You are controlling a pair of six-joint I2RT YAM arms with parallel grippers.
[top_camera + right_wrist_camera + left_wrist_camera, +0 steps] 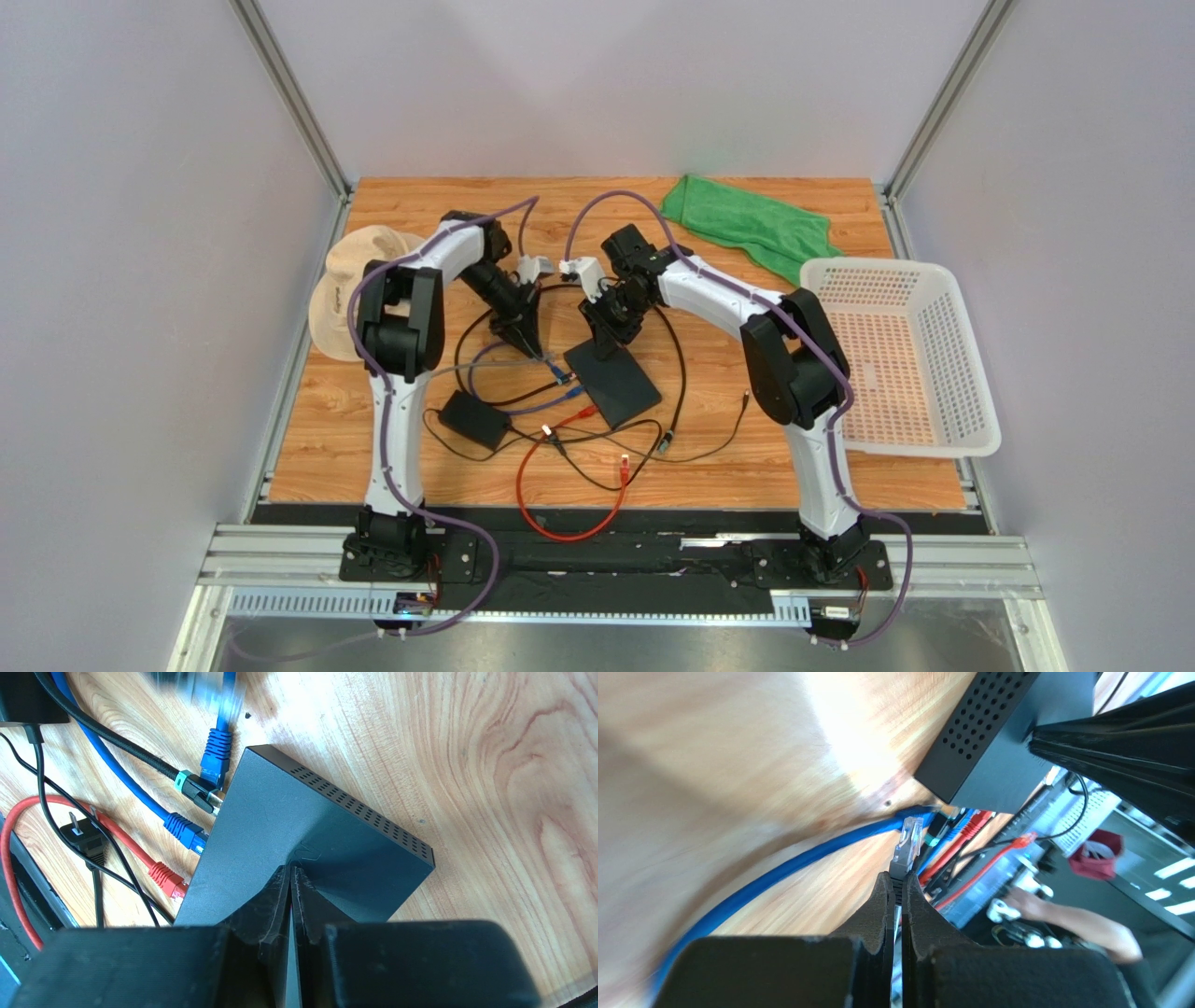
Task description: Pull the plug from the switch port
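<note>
The flat black switch [613, 381] lies mid-table; it also shows in the left wrist view [990, 749] and the right wrist view [309, 833]. My left gripper [533, 343] [898, 878] is shut on a clear plug with a grey boot [906, 843], held just off the switch's port edge and apart from it. Two blue plugs [184, 827], a black plug [196, 791] and a red plug [167, 876] sit along that edge. My right gripper [606, 329] [290, 869] is shut, its tips resting on the switch's top.
A small black adapter brick [474, 417] lies left of the switch. Loose black and red cables [561, 511] run near the front. A white basket [905, 357] stands right, a green cloth [744, 221] at the back, and a beige hat [351, 287] on the left.
</note>
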